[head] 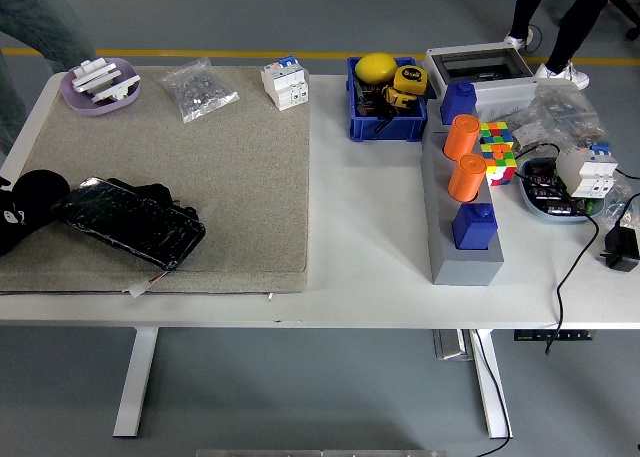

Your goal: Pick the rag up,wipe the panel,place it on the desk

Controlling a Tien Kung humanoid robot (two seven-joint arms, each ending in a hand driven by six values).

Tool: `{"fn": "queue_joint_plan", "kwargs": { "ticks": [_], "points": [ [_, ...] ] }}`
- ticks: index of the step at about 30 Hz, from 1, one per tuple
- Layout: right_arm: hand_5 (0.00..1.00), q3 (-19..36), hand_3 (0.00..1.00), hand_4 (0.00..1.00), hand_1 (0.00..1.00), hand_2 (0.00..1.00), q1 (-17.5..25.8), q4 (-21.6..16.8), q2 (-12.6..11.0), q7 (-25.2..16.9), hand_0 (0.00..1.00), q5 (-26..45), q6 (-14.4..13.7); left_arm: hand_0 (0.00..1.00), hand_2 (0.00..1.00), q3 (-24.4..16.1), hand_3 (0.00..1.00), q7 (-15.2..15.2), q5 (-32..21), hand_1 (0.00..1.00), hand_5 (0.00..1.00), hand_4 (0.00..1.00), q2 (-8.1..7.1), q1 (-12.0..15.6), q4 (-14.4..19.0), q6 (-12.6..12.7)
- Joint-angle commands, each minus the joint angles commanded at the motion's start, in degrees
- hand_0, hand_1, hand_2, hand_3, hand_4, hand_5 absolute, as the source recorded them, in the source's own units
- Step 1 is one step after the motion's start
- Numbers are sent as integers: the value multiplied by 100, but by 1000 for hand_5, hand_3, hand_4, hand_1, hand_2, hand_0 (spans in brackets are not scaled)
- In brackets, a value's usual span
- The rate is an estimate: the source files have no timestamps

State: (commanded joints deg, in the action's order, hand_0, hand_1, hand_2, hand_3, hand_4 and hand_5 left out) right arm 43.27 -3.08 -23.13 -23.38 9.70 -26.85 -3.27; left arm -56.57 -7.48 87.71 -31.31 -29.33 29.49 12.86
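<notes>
A black glossy panel with a cracked face lies tilted on the grey felt mat, near the mat's front left corner. A dark crumpled piece that looks like the rag peeks out along the panel's far edge. My left hand comes in as a black rounded shape at the picture's left edge, touching the panel's left end. Black on black hides whether it holds anything. My right arm does not show.
At the mat's back stand a purple bowl, a bag of small parts and a white breaker. Right of the mat are a blue bin, a grey holder with orange and blue pieces, a cube and cables. People stand at the far side.
</notes>
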Motion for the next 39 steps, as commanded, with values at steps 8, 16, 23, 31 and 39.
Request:
{"fn": "queue_joint_plan", "kwargs": {
  "ticks": [8, 16, 23, 31, 39],
  "points": [
    [765, 69, 639, 947, 675, 690, -17, -6, -8, -22, 824, -39, -35, 334, 607, 107, 590, 41, -4, 502, 91, 626, 33, -25, -11, 36],
    [765, 81, 638, 947, 675, 689, -18, 10, -12, -38, 825, -51, -59, 298, 570, 214, 566, 86, 27, 383, 2, 382, 74, 4, -94, 133],
    [765, -71, 638, 947, 675, 689, -2, 21, -50, -26, 826, 44, -34, 275, 542, 221, 529, 77, 102, 244, 2, 194, 91, 62, -83, 308],
    [765, -131, 638, 947, 675, 688, -16, 22, -49, -31, 827, 79, -30, 241, 527, -195, 503, 131, 642, 179, 2, 120, 0, 200, 277, 596],
    [766, -175, 638, 947, 675, 688, -5, 30, -61, -36, 826, 110, -13, 246, 528, -570, 500, 312, 1549, 172, 2, 123, -226, 423, 1274, 682]
  ]
}}
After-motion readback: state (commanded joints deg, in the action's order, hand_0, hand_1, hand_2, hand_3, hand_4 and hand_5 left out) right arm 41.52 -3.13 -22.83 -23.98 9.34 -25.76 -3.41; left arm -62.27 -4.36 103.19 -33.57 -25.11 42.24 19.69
